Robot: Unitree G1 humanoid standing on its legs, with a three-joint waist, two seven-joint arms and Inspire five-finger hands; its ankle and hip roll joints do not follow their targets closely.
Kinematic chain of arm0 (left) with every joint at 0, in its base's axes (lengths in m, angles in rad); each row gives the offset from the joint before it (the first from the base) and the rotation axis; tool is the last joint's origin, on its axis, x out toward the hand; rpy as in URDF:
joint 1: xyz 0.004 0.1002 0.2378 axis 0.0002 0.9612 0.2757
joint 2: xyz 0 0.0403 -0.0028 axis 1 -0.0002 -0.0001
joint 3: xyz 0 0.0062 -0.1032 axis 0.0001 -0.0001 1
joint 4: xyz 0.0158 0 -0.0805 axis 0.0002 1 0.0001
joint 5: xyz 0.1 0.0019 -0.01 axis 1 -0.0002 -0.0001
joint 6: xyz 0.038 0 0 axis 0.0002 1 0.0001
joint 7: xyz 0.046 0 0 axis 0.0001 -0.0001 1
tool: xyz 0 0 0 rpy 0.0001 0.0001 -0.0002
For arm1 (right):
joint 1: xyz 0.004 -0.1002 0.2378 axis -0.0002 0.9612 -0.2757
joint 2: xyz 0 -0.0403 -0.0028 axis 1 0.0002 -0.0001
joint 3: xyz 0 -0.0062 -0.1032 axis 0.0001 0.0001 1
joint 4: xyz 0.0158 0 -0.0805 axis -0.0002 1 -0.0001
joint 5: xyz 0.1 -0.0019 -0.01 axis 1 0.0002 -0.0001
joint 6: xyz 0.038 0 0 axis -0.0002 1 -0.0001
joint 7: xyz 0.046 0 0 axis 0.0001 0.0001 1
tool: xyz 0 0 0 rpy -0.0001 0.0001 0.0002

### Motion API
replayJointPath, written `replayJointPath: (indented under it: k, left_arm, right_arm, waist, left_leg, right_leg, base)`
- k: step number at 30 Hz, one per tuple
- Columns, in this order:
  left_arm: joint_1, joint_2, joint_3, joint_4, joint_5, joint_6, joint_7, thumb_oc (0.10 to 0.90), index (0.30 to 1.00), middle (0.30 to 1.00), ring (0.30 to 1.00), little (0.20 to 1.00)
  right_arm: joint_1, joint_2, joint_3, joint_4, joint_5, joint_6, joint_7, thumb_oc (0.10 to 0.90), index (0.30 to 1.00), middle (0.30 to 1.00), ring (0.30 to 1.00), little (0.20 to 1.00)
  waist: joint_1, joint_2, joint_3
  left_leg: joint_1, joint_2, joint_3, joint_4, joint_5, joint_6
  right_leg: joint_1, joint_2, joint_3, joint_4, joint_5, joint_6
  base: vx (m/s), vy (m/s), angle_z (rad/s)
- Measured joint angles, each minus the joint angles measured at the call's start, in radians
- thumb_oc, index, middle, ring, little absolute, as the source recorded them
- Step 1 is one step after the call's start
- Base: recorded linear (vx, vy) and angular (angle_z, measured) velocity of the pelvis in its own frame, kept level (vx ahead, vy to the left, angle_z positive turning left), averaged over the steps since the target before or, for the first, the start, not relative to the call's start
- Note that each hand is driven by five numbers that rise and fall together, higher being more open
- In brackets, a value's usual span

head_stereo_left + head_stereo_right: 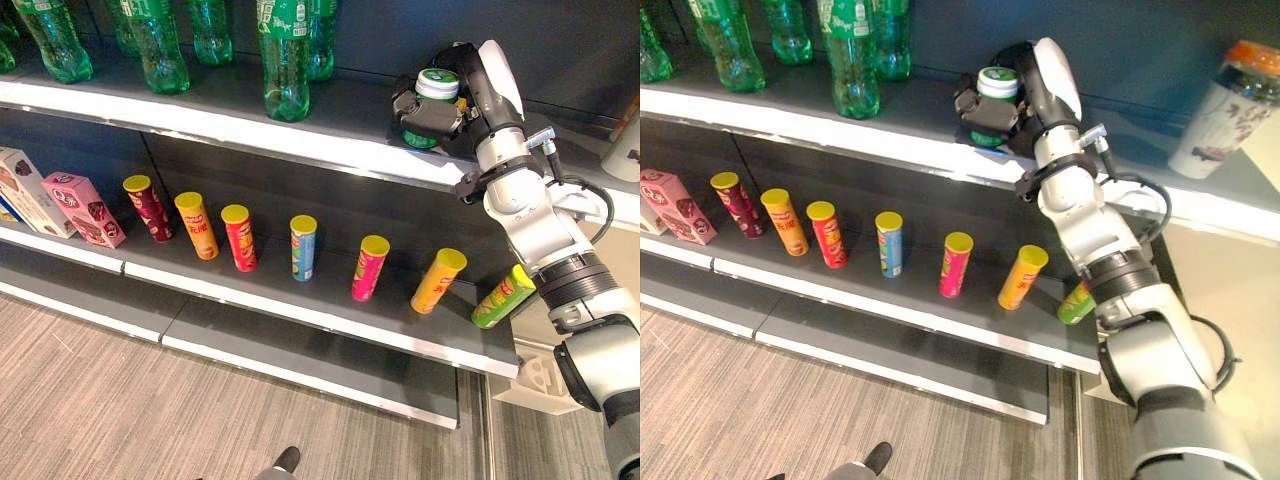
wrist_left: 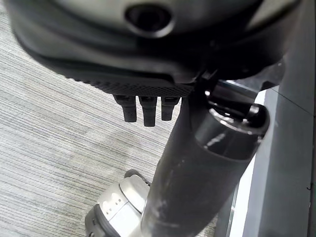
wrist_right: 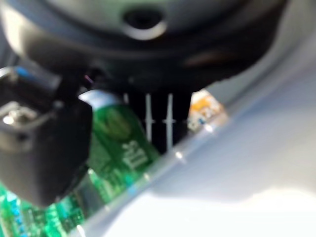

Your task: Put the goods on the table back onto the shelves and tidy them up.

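My right hand (image 1: 447,118) is up at the top shelf (image 1: 300,135), shut round a small green container with a white and green cap (image 1: 437,86). The container stands upright, at or just above the shelf surface; I cannot tell whether it touches. The right wrist view shows the green container (image 3: 118,136) between the thumb (image 3: 44,148) and the fingers. My left hand (image 2: 145,106) hangs low over the floor with its fingers relaxed and nothing in it.
Several green bottles (image 1: 285,60) stand on the top shelf to the left of the hand. A white cup with an orange lid (image 1: 1225,105) stands to its right. Several crisp tubes (image 1: 303,246) and pink boxes (image 1: 85,208) line the lower shelf (image 1: 330,310). A person's shoe (image 1: 287,458) is on the floor.
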Motion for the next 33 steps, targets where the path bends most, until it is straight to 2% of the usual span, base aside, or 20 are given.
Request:
replayJointPath:
  k: [11,16,33]
  left_arm:
    - [-0.017,0.000,0.000,0.000,0.000,0.000,0.002,0.800,0.900,0.900,0.900,0.900]
    - [-0.018,0.000,0.000,0.000,0.001,0.000,0.002,0.800,0.900,0.900,0.900,0.900]
    - [-0.017,0.000,0.000,0.001,0.001,0.000,0.002,0.800,0.900,0.900,0.900,0.900]
  right_arm:
    - [0.000,0.000,-0.002,0.000,0.000,0.000,-0.002,0.400,0.300,0.300,0.300,0.300]
    - [0.000,0.000,-0.003,0.001,0.000,0.001,-0.004,0.400,0.300,0.300,0.300,0.300]
    - [0.000,0.002,-0.003,0.001,0.006,0.002,-0.005,0.400,0.300,0.300,0.300,0.300]
  waist:
    - [-0.031,0.000,0.000]
    - [-0.057,0.000,0.000]
    - [-0.052,0.000,0.000]
  left_leg:
    - [0.009,0.008,0.034,0.000,-0.001,0.002]
    - [0.012,0.012,0.039,0.000,-0.001,0.002]
    - [0.016,0.014,0.046,0.000,-0.002,0.004]
  right_leg:
    - [-0.010,0.001,0.031,0.000,0.002,-0.002]
    - [-0.010,0.003,0.035,0.000,0.003,-0.003]
    - [-0.009,0.005,0.043,0.000,0.004,-0.004]
  base:
    - [0.00,-0.003,-0.08]
    - [0.00,0.000,-0.03]
    - [0.00,0.000,-0.01]
